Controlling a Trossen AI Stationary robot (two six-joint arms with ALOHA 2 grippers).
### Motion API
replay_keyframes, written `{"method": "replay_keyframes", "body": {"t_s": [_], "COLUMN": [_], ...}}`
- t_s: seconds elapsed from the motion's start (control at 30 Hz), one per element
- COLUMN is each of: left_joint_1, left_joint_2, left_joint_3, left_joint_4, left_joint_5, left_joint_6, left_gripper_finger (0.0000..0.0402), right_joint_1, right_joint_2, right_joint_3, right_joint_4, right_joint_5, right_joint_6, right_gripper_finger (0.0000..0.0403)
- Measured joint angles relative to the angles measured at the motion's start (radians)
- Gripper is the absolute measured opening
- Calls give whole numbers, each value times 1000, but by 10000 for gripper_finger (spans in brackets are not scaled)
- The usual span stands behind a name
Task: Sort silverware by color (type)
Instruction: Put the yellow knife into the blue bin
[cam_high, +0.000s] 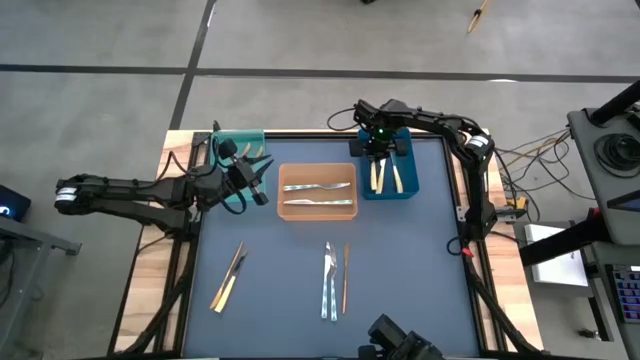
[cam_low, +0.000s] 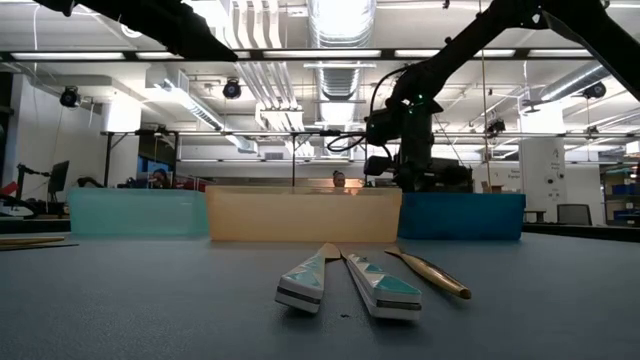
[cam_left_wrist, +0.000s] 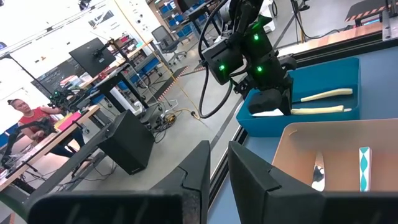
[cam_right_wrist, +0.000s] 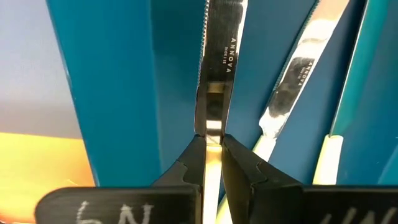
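Three bins sit in a row on the worktop (cam_high: 420, 250): one teal bin (cam_high: 240, 140), one orange bin (cam_high: 317, 192) in the middle, one blue bin (cam_high: 390, 170). The orange bin holds two silver pieces (cam_high: 318, 194). The blue bin shows at least two cream-handled pieces (cam_high: 396, 178), and a third, a knife (cam_right_wrist: 217, 56), is pinched in the right claw (cam_right_wrist: 212, 144) over it. On the open mat in front of the orange bin lie two patterned-handle pieces (cam_high: 329, 280), one bronze piece (cam_high: 346, 278), and another bronze piece and a cream-handled piece further left
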Motion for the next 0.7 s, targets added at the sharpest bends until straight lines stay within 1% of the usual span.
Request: {"method": "replay_keyframes", "body": {"t_s": [0.7], "left_joint_1": [0], "left_joint_2": [0], "left_joint_3": [0], "left_joint_4": [-8], "left_joint_5": [0], "left_joint_6": [0], "left_gripper_finger": [40], "right_joint_1": [4], "right_joint_2": [0], "right_joint_3": [-29], "right_joint_4": [22], "right_joint_5": [8], "right_joint_6": [15], "right_gripper_finger": [20]}}
